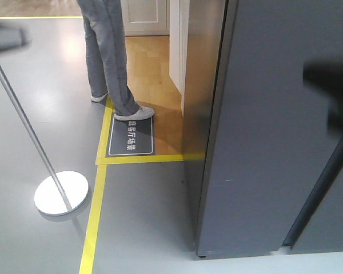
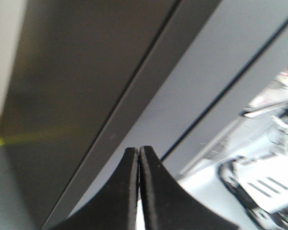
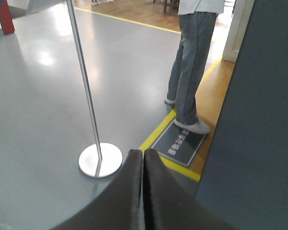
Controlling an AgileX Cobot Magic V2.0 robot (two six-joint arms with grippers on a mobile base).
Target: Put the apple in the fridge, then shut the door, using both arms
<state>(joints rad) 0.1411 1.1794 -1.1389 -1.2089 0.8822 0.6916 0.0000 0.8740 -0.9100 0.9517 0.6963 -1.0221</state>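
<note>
Beside fridge (image 1: 268, 142): door (image 2: 192, 96) looked shut, grey face smooth, likely slippery.
Left gripper (image 2: 138, 158): fingers pressed together, empty.
Right gripper (image 3: 143, 160): same, empty.
Apple: not visible, whereabouts unknown; judged light, bruisable, grasp across sides.

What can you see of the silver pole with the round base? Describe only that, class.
The silver pole is a thin, shiny metal rod that slants, leaning away from its foot. It joins a flat, round white base that rests on the glossy grey floor, beside a yellow floor line. Its top end runs out of frame in the right wrist view. Nothing else touches it; the person's legs stand apart from it.
</note>
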